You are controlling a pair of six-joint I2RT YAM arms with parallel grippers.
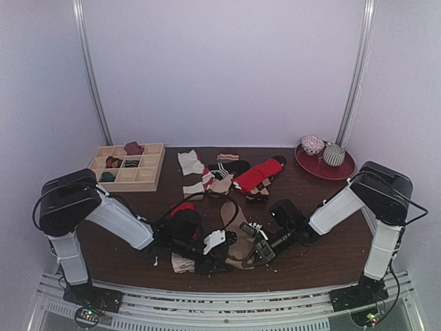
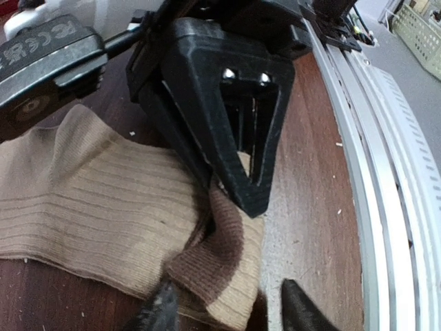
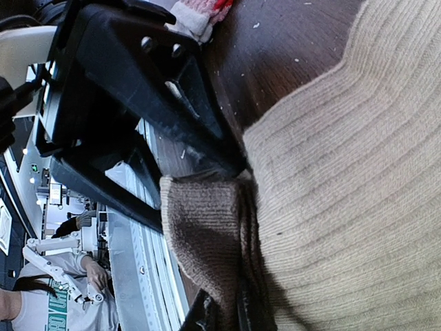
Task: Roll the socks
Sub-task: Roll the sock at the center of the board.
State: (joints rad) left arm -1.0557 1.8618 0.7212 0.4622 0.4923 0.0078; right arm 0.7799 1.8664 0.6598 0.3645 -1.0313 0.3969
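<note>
Where my two arms meet: the tan sock (image 1: pixel 233 222) lies on the brown table (image 1: pixel 317 265) near its front edge, its darker brown end folded up.
Right gripper (image 3: pixel 224 314): my jaws are pinched together on that brown end, bunching the cloth.
Left gripper (image 2: pixel 231 307): my jaws stand apart, low at the same corner of the sock. One fingertip (image 2: pixel 164 303) touches the fabric and the other is over bare wood.
Red sock (image 1: pixel 183 206): just beside the tan one, partly under my left arm, cream end toward the front edge.
</note>
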